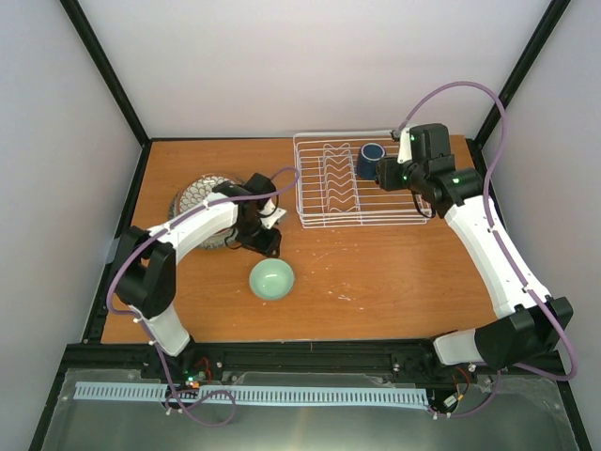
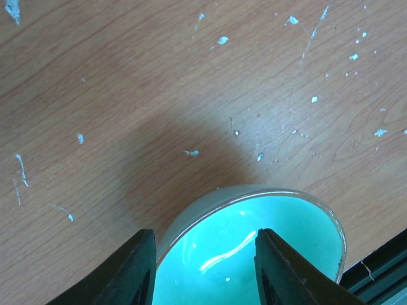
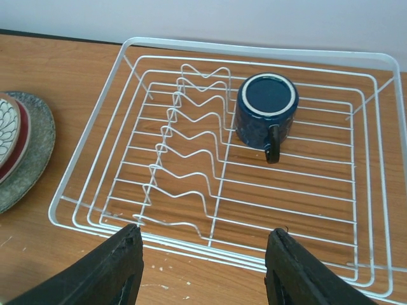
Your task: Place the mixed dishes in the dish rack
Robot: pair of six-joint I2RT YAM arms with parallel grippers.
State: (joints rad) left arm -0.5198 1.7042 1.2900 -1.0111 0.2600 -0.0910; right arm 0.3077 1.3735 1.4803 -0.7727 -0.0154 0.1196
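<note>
Top external view is showing us one dish loaded. The dark blue mug (image 1: pixel 370 160) is sitting, apparently upside down, in the right-hand section of the dish rack (image 1: pixel 362 225), beside the upright dividers, whose slots are holding nothing. The small pale green bowl (image 1: pixel 271 279) is resting on the worktop (image 1: pixel 394 272), well apart from the rack. The stack of plates (image 1: pixel 192 199) is lying at the left, partly hidden under the left arm. We are seeing the left jaws partly open just above the bowl's rim, gripping nothing. The right jaws are hanging partly open above the rack's right side, also gripping nothing. We are judging the task barely begun: the bowl and every plate are waiting to be loaded.
</note>
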